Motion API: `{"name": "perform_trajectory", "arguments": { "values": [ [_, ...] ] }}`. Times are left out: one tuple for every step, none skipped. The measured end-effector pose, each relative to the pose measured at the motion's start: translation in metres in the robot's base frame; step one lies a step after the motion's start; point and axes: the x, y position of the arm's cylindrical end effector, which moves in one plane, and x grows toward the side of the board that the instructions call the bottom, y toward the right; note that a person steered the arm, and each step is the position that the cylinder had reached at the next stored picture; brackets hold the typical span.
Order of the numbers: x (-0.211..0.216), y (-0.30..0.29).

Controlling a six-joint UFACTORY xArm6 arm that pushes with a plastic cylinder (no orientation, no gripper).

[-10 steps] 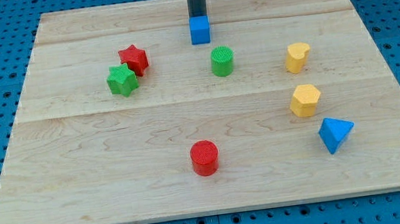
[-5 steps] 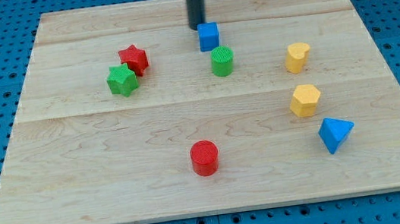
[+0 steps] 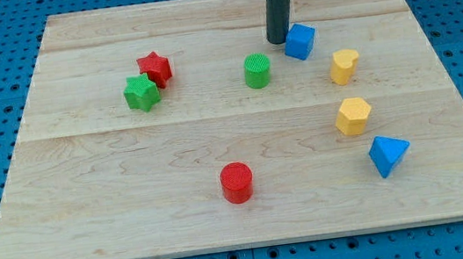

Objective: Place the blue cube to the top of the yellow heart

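The blue cube (image 3: 299,41) lies turned at an angle in the upper middle-right of the wooden board (image 3: 135,212). My tip (image 3: 279,40) stands right against the cube's left side. The yellow heart (image 3: 344,65) is to the lower right of the cube, a short gap away. The green cylinder (image 3: 257,71) is just below and left of my tip.
A yellow hexagon (image 3: 353,115) lies below the heart, and a blue pyramid-like block (image 3: 388,154) below that. A red star (image 3: 155,68) and a green star (image 3: 142,93) touch at the left. A red cylinder (image 3: 237,182) sits at the lower middle.
My tip moved to the right and slightly down, pushing the blue cube rightward past the green cylinder toward the yellow heart; the cube has rotated. The other blocks have not moved.
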Motion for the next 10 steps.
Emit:
{"name": "perform_trajectory", "arguments": {
  "values": [
    [0.004, 0.024],
    [0.004, 0.033],
    [0.004, 0.033],
    [0.004, 0.037],
    [0.005, 0.044],
    [0.006, 0.049],
    [0.016, 0.055],
    [0.04, 0.056],
    [0.063, 0.056],
    [0.055, 0.053]
  ]
}}
